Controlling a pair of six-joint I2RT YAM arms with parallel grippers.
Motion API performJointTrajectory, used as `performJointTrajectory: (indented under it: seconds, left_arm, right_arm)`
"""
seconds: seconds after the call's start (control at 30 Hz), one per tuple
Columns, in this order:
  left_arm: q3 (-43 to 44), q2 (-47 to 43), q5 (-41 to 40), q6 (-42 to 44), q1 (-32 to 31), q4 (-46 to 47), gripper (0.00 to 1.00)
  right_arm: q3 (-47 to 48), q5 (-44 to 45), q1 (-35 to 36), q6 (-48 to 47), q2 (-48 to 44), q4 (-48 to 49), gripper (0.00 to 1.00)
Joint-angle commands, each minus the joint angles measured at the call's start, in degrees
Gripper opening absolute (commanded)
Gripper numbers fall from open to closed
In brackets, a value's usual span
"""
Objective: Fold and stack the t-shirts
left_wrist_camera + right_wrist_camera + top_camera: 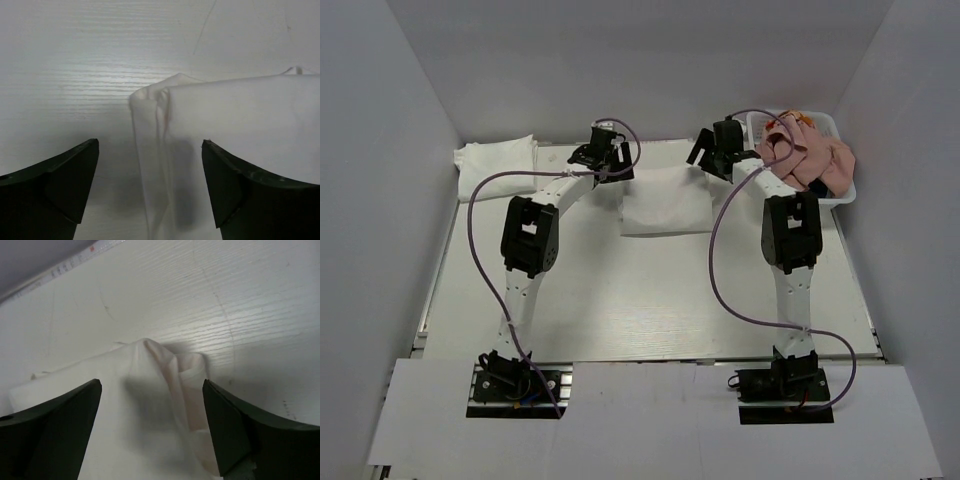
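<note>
**Both grippers hanging open over a freshly folded shirt**

The folded white shirt (667,203) is lying flat on the table (620,310), at twelve o'clock from the table's middle and between the two wrists. In the left wrist view its near corner (160,100) is bunching up into a small raised ridge. The right wrist view is showing a similar peak (150,347) at the opposite corner.

The left gripper (605,150) is hovering just at the shirt's ten o'clock corner, its jaws standing wide with nothing between them (150,145). The right gripper (715,148) is hovering at the two o'clock corner, likewise spread wide and gripping nothing (151,385).

Farther out, a stack of folded white shirts (495,162) is sitting at ten o'clock on the table. The basket (828,122) at two o'clock is holding a crumpled pink shirt (810,150), with a navy shirt (817,188) peeking out beneath it.

Judging from this, the fold is looking finished but loose. The raised corners are suggesting layers that are not lying flush, so they may be springing open. A fingertip lifting away close to the cloth could be snagging an edge and dragging the fold apart. Carrying the shirt toward the stack by one layer only would be risking the lower layers dropping and unfolding.
</note>
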Motion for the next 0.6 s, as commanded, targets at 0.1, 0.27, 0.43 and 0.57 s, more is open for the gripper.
performJointTrajectory:
  seconds: [0.1, 0.27, 0.43, 0.57]
  left_arm:
    - [-0.1, -6.8, 0.6, 1.4, 1.2, -0.5, 1.00]
    - [-9.1, -15.0, 4.9, 2.6, -0.7, 0.0, 1.00]
    - [-18.0, -18.1, 9.3, 1.4, -0.7, 2.5, 1.00]
    - [-16.7, -15.3, 7.6, 0.2, -0.7, 0.5, 1.00]
  right_arm:
    - [-1.7, -4.2, -0.5, -5.1, -6.3, 1.9, 0.90]
    - [-10.9, -5.5, -0.4, -7.7, -14.5, 2.8, 0.90]
    - [-15.0, -10.7, -0.5, -11.3, -15.2, 0.6, 0.90]
    - [-13.4, -11.4, -0.5, -12.3, -12.4, -2.1, 0.90]
